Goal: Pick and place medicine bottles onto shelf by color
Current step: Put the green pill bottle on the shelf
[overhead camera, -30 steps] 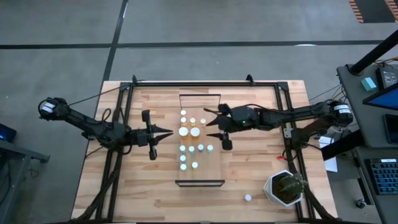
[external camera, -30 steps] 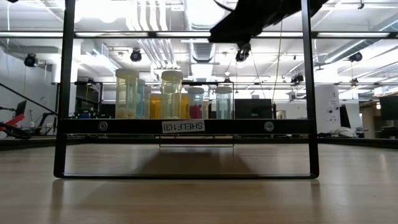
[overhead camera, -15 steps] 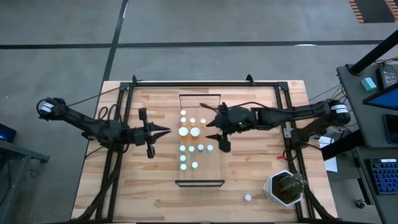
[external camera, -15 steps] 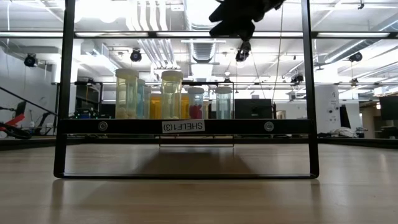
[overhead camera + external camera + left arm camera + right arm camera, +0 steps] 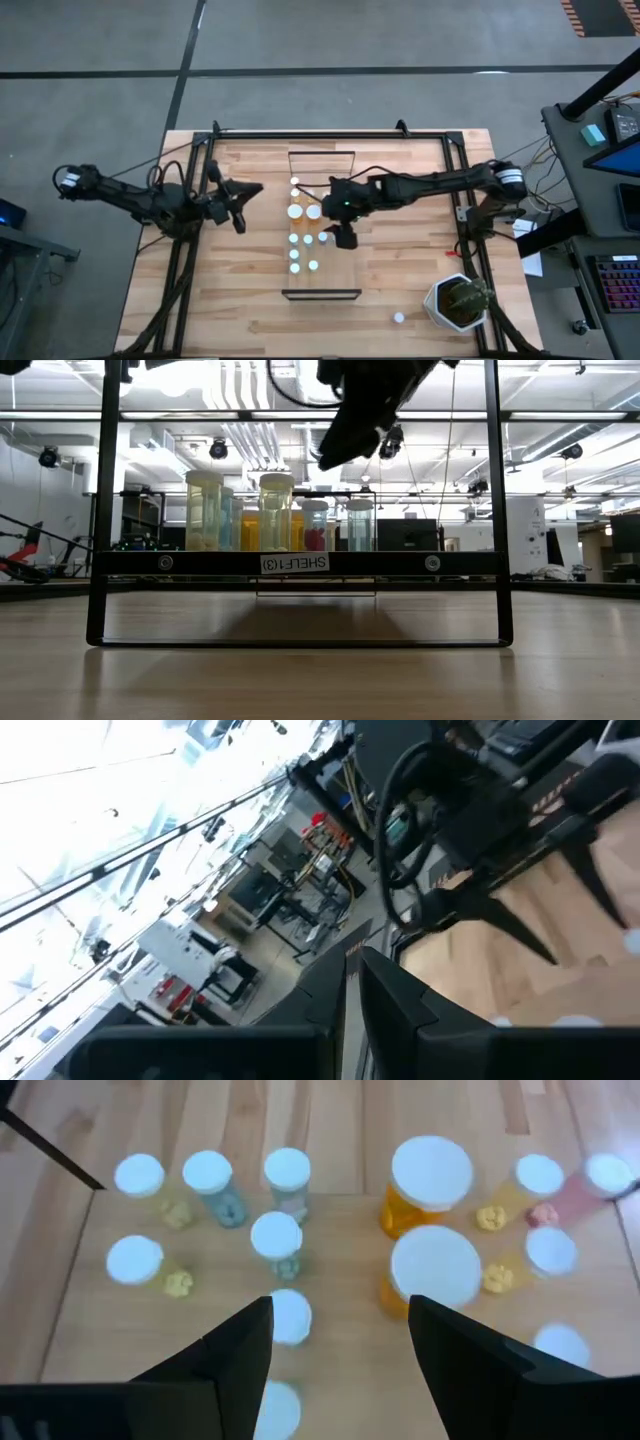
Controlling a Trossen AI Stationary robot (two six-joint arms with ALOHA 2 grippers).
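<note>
We see the right gripper [image 5: 336,213] hanging spread wide and empty above the shelf [image 5: 345,275], the medicine bottles [image 5: 305,211] standing on it directly beneath and just beside its fingers. The left gripper [image 5: 250,189], pinched shut, waits off the shelf's side.

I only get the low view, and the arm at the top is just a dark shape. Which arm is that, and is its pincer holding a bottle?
Observer: That is the right arm. The right pincer is open and empty, above the white-capped medicine bottles on the shelf.
Operator: Where is the other one?
Observer: The left pincer is shut, over the table beside the shelf.
Operator: Any bottles off the shelf?
Observer: One small bottle stands on the table next to the potted plant.
</note>
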